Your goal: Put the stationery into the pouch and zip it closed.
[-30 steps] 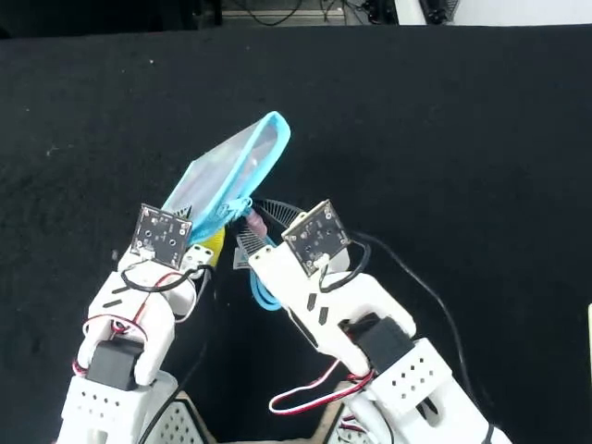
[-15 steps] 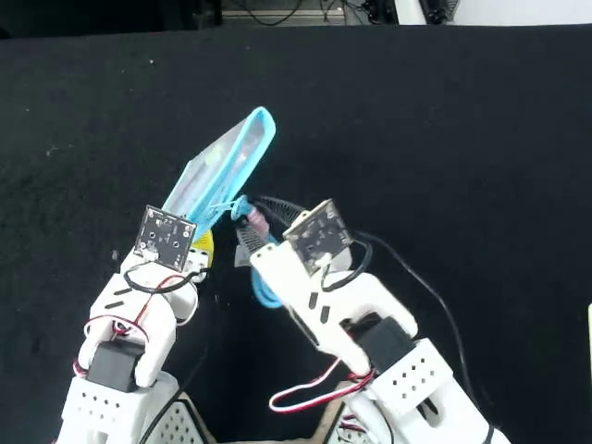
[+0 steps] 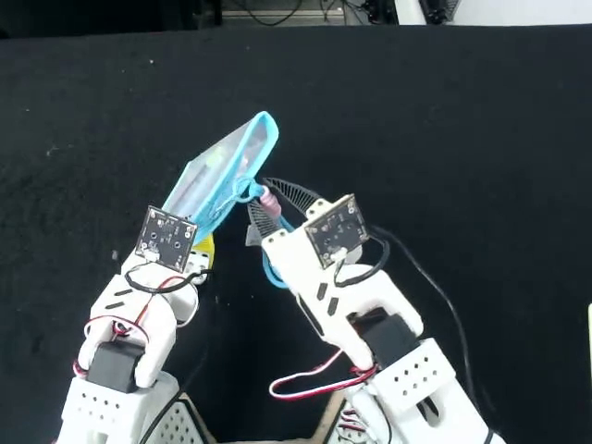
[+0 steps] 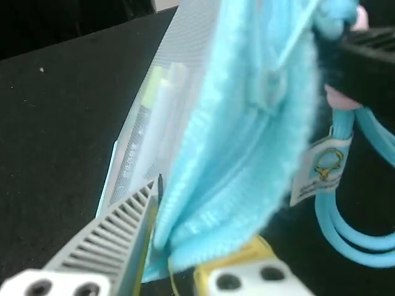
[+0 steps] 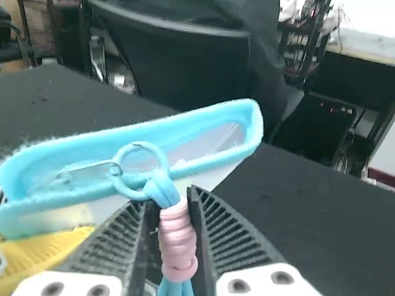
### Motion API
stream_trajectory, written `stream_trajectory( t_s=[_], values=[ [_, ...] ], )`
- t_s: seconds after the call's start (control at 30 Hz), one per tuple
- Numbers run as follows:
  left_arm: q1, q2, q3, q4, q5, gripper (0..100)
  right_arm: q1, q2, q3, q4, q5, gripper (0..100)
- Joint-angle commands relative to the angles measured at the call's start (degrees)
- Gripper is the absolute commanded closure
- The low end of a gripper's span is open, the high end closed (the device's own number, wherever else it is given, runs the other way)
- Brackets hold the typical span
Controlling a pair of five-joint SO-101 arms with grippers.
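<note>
A light blue pouch (image 3: 222, 174) with a clear mesh side is held tilted above the black table (image 3: 444, 139). My left gripper (image 3: 207, 242) is shut on its near end, with the grey ribbed finger (image 4: 117, 237) and the yellow pad (image 4: 247, 259) pinching the fuzzy blue edge (image 4: 247, 142). Pens and other stationery (image 4: 154, 105) show through the clear side. My right gripper (image 5: 170, 216) is shut on the pink zip pull (image 5: 176, 237), whose blue ring (image 5: 139, 169) hangs from the pouch rim (image 5: 203, 123). The pull (image 3: 267, 198) lies beside the pouch's middle.
A blue cord loop (image 4: 352, 213) and a white tag (image 4: 318, 169) dangle below the pull. The black table stretches away bare to the far side and to the right. Chairs and desks stand in the room behind (image 5: 185, 55).
My right gripper has moved away from the arms' bases and to the right with the zip pull. The pouch has turned narrower and its far tip swung slightly left. The left arm barely moved.
</note>
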Motion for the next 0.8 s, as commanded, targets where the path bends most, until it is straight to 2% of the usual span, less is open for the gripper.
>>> stream_trajectory(
  t_s=[0.0,0.23,0.43,0.77],
  values=[
    [-0.1,0.4,-0.8,1.1,-0.5,97,3.3,0.6,-1.4,-3.6,-0.2,98.8],
    [0.0,0.4,-0.7,1.1,-0.5,97,6.8,0.0,4.6,-11.2,-0.3,98.8],
    [-0.1,0.4,-0.7,1.1,-0.5,97,9.6,0.0,4.6,-11.7,-0.4,98.8],
    [0.0,0.4,-0.7,1.1,-0.5,97,9.2,0.5,4.7,-11.7,-0.6,98.8]
  ],
)
